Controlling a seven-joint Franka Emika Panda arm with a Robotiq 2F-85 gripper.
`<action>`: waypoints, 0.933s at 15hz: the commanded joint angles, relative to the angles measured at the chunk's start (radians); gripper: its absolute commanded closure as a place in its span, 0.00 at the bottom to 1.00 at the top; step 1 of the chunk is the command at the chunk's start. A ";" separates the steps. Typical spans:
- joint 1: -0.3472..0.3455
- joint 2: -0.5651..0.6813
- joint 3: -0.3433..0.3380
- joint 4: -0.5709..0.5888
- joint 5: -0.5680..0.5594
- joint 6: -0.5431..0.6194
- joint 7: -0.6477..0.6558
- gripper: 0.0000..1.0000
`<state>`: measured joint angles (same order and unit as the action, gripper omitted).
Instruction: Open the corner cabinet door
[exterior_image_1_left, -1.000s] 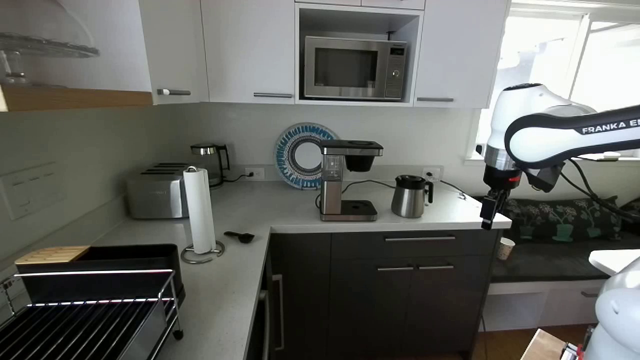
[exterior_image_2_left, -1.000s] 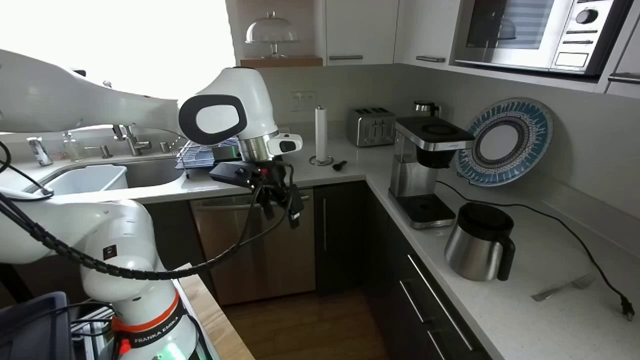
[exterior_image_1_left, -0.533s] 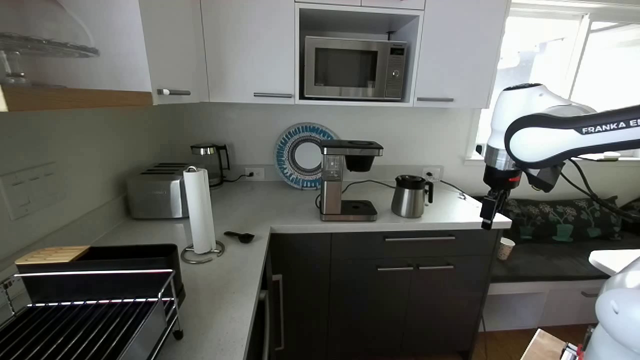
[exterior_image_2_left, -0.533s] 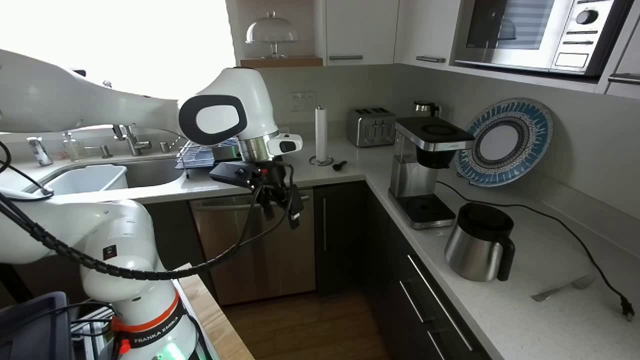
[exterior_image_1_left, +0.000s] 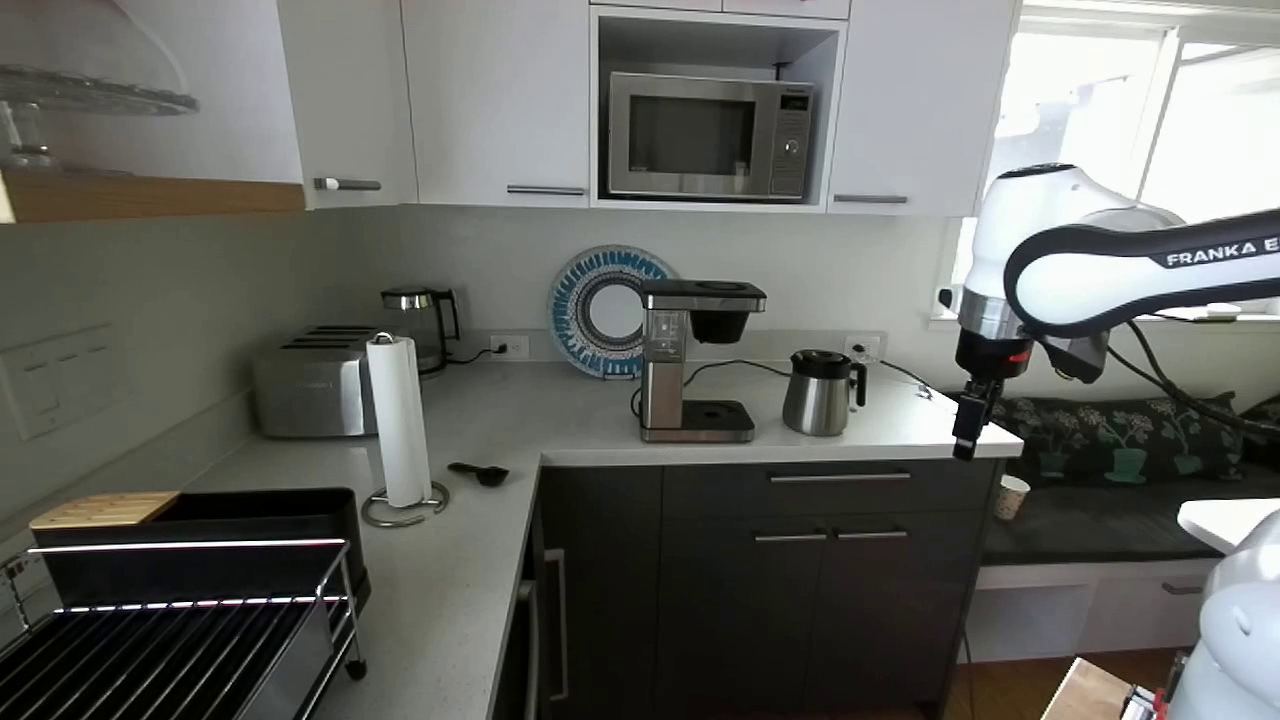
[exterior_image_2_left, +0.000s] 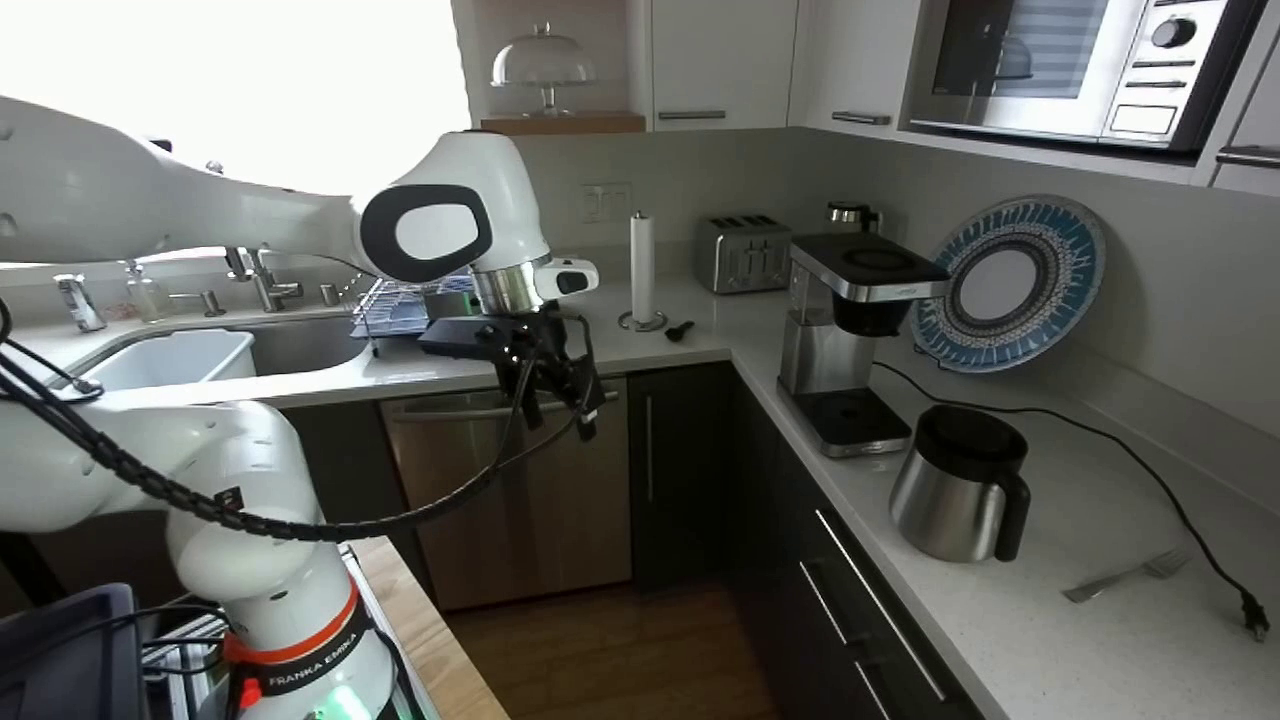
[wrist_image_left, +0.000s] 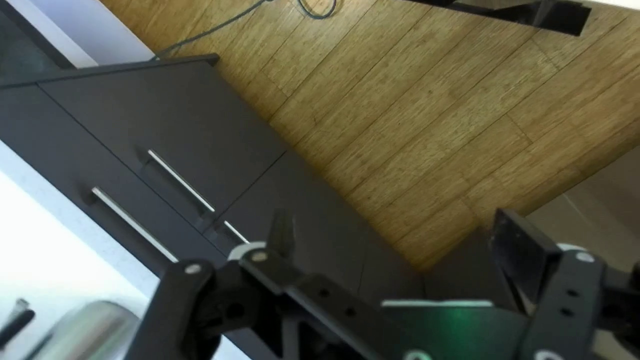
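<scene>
Jaws of the gripper (wrist_image_left: 395, 227) stood wide apart, empty.
Wrist view: grained wood-plank floor (wrist_image_left: 450, 115) lay beyond. In an exterior view, the white arm (exterior_image_1_left: 1110, 280) read "FRANKA E". In an exterior view, the base band (exterior_image_2_left: 312, 662) read "FRANKA EMIKA"; the flat, dark corner cabinet door (exterior_image_2_left: 690, 470) stood closed beside the stainless dishwasher (exterior_image_2_left: 530, 530).

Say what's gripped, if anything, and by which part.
Nothing is held: the gripper stands open in the wrist view, its jaws apart with nothing between them.
</scene>
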<state>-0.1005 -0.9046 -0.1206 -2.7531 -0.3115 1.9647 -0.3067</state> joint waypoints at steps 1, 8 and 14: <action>0.154 0.041 0.052 0.012 0.056 0.027 -0.029 0.00; 0.407 0.298 0.093 0.042 0.185 0.330 -0.136 0.00; 0.462 0.649 -0.003 0.194 0.261 0.638 -0.436 0.00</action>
<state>0.3418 -0.4516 -0.0580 -2.6773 -0.1167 2.5096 -0.5765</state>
